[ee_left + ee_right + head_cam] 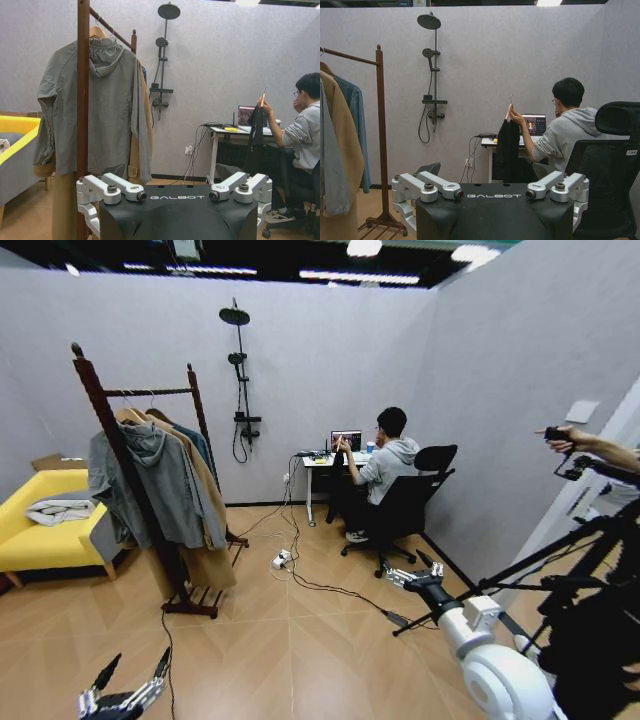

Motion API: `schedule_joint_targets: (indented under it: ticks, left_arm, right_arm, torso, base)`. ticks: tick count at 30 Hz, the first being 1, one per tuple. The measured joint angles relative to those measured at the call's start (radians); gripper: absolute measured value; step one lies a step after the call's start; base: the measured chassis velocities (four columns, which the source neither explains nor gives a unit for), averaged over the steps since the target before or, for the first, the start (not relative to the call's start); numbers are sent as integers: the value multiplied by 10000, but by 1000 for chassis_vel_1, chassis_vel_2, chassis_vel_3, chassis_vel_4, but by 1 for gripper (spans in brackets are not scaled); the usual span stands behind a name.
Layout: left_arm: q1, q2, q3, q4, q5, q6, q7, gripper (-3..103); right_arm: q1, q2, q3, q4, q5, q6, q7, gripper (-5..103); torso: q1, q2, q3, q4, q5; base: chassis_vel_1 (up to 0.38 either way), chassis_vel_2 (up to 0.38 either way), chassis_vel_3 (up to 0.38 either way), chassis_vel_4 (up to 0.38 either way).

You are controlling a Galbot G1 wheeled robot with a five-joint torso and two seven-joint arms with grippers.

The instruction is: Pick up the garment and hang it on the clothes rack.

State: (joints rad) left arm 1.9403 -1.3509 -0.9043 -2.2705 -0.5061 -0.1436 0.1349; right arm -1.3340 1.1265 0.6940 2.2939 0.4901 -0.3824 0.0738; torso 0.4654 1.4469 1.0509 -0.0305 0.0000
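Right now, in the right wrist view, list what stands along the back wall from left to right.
Clothes rack → shower fitting → garment held up by a seated person's hand → laptop → person → office chair.

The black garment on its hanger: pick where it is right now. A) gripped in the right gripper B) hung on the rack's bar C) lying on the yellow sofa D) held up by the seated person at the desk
D: the seated person's hand holds the garment up by its hanger beside the desk, apart from the clothes rack; both the left gripper and the right gripper are open and hold nothing.
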Motion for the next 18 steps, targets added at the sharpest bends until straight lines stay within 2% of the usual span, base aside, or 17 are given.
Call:
schedule_joint_targets:
  ticks: [4, 7, 10, 11, 14, 15, 18]
  left_arm:
    - [0, 0, 0, 0, 0, -1, 0, 100]
    - [0, 0, 0, 0, 0, 0, 0, 100]
    - [0, 0, 0, 0, 0, 0, 0, 100]
    - [0, 0, 0, 0, 0, 0, 0, 100]
    - [0, 0, 0, 0, 0, 0, -2, 100]
    - [0, 0, 0, 0, 0, 0, -2, 100]
    - [0, 0, 0, 0, 0, 0, -1, 100]
  right_arm:
    - [-7, 22, 5, 0, -27, 4, 0, 100]
    - [-140, 328, 151, -106, -329, 194, -60, 100]
    - [-608, 1291, 612, -478, -1290, 791, -320, 100]
    - [-608, 1291, 612, -478, -1290, 791, -320, 100]
    - [-1197, 2541, 1204, -953, -2527, 1579, -656, 100]
    - [-1197, 2541, 1204, -953, -2527, 1579, -656, 100]
    - [-1781, 3751, 1774, -1418, -3728, 2338, -988, 100]
  torso:
    - [0, 0, 0, 0, -1]
    - [0, 0, 0, 2, -3]
    - [0, 0, 0, 0, 1]
    - [0, 0, 0, 0, 1]
    - [0, 0, -1, 0, 0]
    - [0, 0, -1, 0, 0]
    - [0, 0, 0, -3, 3]
  base:
    - [0, 0, 0, 0]
    - [0, 0, 0, 0]
    - [0, 0, 0, 0]
    - [0, 0, 0, 0]
    - [0, 0, 0, 0]
    - [0, 0, 0, 0]
    - [0, 0, 0, 0]
